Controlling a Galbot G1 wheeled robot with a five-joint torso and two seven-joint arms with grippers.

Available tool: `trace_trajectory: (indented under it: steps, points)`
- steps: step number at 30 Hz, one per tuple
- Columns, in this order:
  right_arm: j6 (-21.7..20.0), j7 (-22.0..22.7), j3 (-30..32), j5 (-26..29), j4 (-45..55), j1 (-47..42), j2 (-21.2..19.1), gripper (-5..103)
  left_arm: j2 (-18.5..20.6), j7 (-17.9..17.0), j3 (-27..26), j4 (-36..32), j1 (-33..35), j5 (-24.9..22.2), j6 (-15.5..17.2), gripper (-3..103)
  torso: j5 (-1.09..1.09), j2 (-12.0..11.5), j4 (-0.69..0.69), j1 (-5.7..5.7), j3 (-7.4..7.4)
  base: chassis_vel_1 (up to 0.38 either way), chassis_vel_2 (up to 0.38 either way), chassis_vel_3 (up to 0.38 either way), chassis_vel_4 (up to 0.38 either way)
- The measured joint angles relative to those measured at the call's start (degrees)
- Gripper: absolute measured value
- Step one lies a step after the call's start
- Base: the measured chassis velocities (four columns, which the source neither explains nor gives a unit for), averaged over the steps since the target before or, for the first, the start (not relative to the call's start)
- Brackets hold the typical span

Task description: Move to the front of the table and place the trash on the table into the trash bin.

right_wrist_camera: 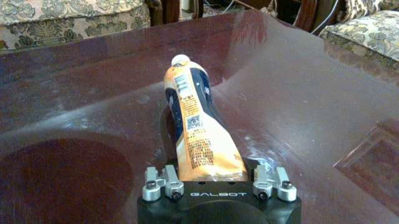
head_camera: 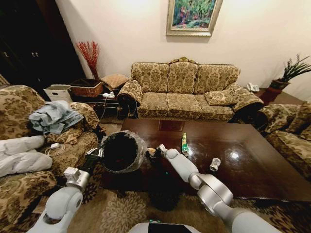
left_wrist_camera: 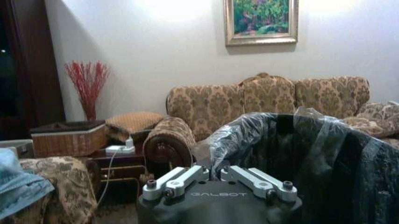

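Right claw grips bottle low over table; left claw clamps bin rim. I'd lift clear before swinging left.

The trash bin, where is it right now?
The trash bin is held up by the left claw at the table's near left corner, beside the right claw with its bottle.

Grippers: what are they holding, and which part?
The left gripper pinches the trash bin by its bag-covered rim. The right gripper grips the bottle at one end.
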Motion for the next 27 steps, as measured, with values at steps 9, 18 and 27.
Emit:
trace_trajectory:
  steps: [9,18,27]
  points:
    - [1.0,0.8,0.6,-0.9,2.9,-2.0,-2.1,44,1.4,-0.1,-0.3,0.1,-0.7,-0.7,0.0,4,0.0,0.0,0.01,0.0,0.0,0.0,0.0,0.0,0.0]
    - [11.3,4.1,10.6,-0.8,23.8,-11.4,-10.8,44,3.2,0.9,-0.8,2.1,-2.2,-2.2,-0.6,4,0.02,0.0,0.01,0.02,0.02,0.0,0.0,0.0,0.0]
    - [12.4,6.4,18.2,12.7,64.9,-29.8,-24.2,44,5.1,1.0,0.1,2.4,-1.6,-2.9,-0.1,4,-0.01,0.0,-0.08,0.0,0.0,0.0,0.0,0.0,0.0]
